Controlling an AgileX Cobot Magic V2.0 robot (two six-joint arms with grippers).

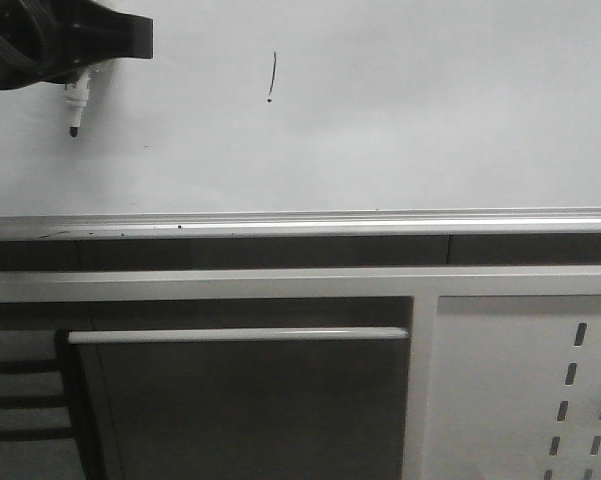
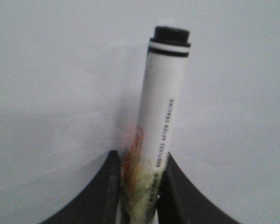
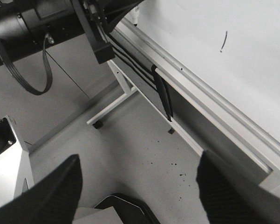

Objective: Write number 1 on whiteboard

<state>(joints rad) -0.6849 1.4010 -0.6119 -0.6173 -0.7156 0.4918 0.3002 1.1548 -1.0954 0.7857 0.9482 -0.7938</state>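
Note:
The whiteboard (image 1: 400,110) fills the upper front view, with a silver rail (image 1: 300,222) along its lower edge. The number 1 (image 1: 273,76) is a thin black stroke with a dot at its lower end; it also shows in the right wrist view (image 3: 223,41). My left gripper (image 1: 80,72) at the upper left is shut on a white marker (image 1: 75,105), black tip pointing down, well left of the stroke. In the left wrist view the marker (image 2: 162,102) stands between the fingers (image 2: 107,186). My right gripper (image 3: 137,179) is open and empty above the floor, away from the board.
Below the rail are a grey frame and a white bar (image 1: 238,335). A white perforated metal panel (image 1: 540,390) stands at the lower right. The right wrist view shows the left arm (image 3: 42,18), cables, a stand leg (image 3: 112,106) and the grey floor.

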